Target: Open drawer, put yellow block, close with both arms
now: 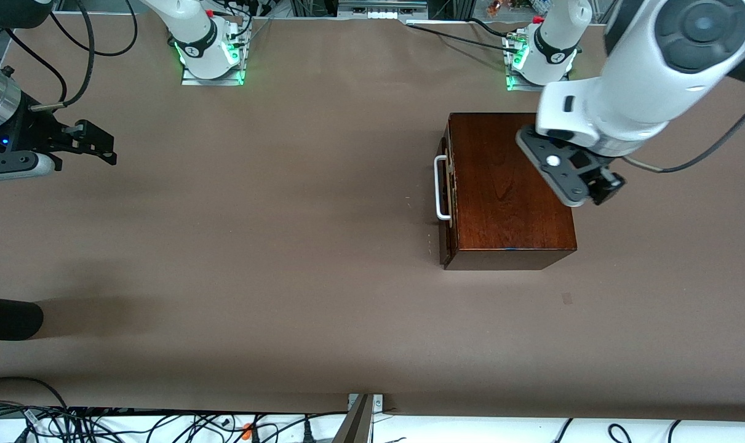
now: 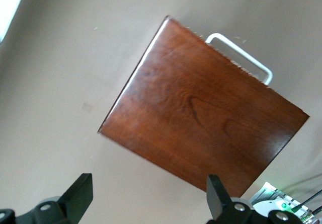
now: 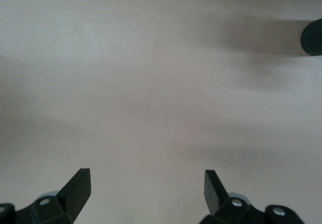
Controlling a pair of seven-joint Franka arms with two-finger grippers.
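Front view showed the mahogany box (image 1: 510, 184) toward the left arm's end of the table, its drawer (image 1: 446, 203) shut with the white handle (image 1: 441, 187) facing the right arm's end. Over the box's top hung the left gripper (image 1: 600, 184), fingers (image 2: 80, 194) spread wide and empty, wood showing between them. Well apart, the right gripper (image 1: 98, 147) hovered over bare table (image 1: 255, 246), fingers (image 3: 78, 186) parted, holding nothing. I couldn't spot the yellow block.

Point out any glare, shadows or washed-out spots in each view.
Front view: soft shadows on the table, faint sheen on the wooden box. Left wrist view: glare along the box's top edge, a blown-out corner. Right wrist view: hazy shadow bands on bare table.
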